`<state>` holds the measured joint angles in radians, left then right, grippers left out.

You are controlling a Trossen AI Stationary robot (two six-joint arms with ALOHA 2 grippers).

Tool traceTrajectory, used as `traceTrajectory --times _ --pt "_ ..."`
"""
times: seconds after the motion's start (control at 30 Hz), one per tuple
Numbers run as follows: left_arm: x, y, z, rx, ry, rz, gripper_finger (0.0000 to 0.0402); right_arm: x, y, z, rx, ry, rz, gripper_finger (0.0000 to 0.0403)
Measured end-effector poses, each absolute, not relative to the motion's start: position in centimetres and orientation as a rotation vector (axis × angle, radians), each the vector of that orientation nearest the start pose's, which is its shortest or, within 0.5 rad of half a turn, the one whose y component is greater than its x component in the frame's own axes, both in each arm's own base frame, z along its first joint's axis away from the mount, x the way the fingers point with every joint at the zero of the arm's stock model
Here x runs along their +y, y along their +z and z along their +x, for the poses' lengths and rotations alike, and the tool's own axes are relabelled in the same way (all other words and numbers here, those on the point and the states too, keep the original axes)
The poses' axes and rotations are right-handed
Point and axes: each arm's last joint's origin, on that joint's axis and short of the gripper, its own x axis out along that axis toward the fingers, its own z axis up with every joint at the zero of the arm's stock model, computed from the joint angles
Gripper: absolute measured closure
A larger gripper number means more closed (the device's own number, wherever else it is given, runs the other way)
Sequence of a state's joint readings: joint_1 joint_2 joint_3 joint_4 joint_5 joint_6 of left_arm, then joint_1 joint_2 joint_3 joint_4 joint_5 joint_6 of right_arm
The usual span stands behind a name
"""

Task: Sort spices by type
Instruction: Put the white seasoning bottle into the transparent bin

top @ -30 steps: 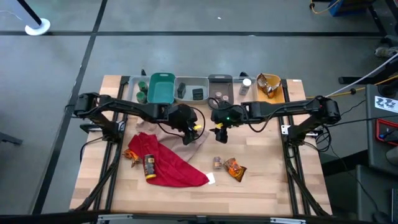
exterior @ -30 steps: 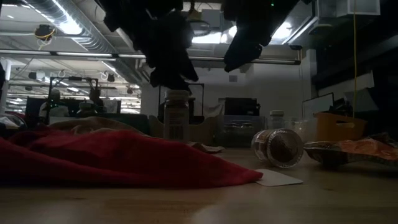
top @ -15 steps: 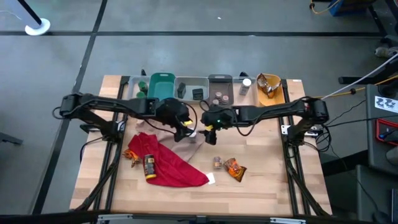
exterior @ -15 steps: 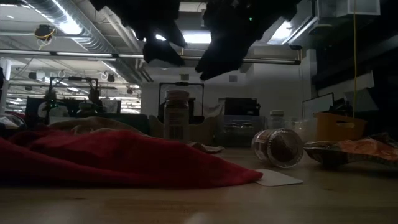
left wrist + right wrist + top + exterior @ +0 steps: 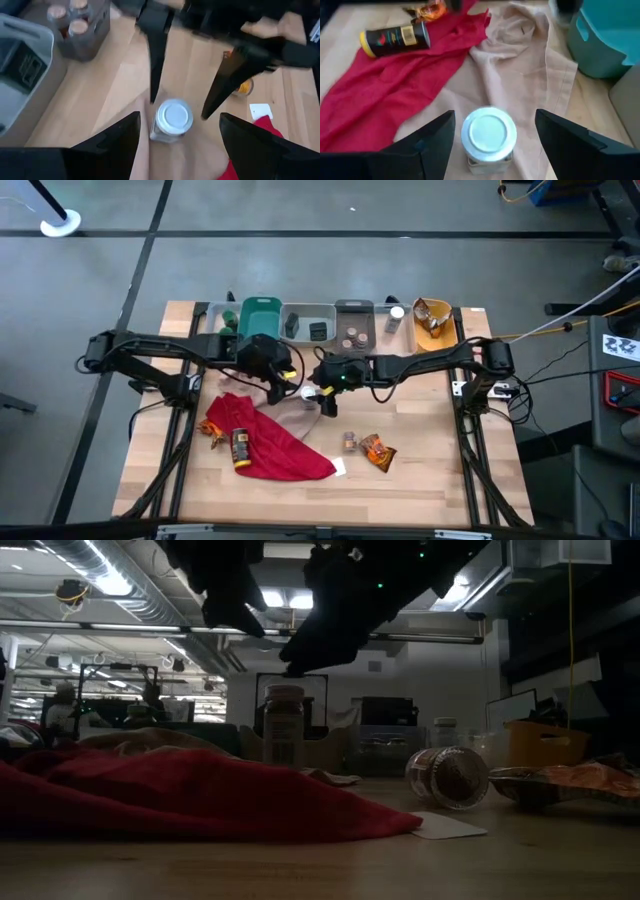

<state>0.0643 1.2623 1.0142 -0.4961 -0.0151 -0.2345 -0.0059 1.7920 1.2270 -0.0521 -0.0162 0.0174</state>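
Note:
A white-capped jar (image 5: pixel 307 393) stands upright on the tan cloth (image 5: pixel 520 65), which lies beside the red cloth (image 5: pixel 285 448). My right gripper (image 5: pixel 319 398) is open just above the jar. Its two fingers stand on either side of the cap (image 5: pixel 488 131) without touching it. In the low view the right gripper (image 5: pixel 298 662) hangs over the jar (image 5: pixel 284 725). My left gripper (image 5: pixel 286 386) is open and empty, raised to the jar's left. A yellow-capped bottle (image 5: pixel 240 448) lies on the red cloth. A small brown jar (image 5: pixel 349 441) lies on its side by an orange packet (image 5: pixel 379 451).
Along the far edge stand a teal bin (image 5: pixel 259 320), a grey bin (image 5: pixel 310 323), a dark bin with brown jars (image 5: pixel 352 326) and a yellow bin (image 5: pixel 432 318). Another orange packet (image 5: pixel 213 430) lies at the red cloth's left. A white card (image 5: pixel 340 468) lies near the front.
My left gripper has risen from just over the jar and drawn back toward the table's left. My right gripper has gone toward the table's left until it is over the jar. The jar has stayed standing on the tan cloth.

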Motion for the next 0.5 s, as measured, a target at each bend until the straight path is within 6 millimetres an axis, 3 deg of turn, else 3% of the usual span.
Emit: traceTrajectory --times 0.3,0.5 --pt "1.7 28.8 26.3 0.731 0.158 -0.228 0.0147 -0.3 19.2 40.5 0.698 -0.005 0.022 0.0127" --pt "1.7 28.8 26.3 0.731 0.151 -0.21 0.0147 -0.3 18.3 40.9 0.702 -0.004 0.022 0.0127"
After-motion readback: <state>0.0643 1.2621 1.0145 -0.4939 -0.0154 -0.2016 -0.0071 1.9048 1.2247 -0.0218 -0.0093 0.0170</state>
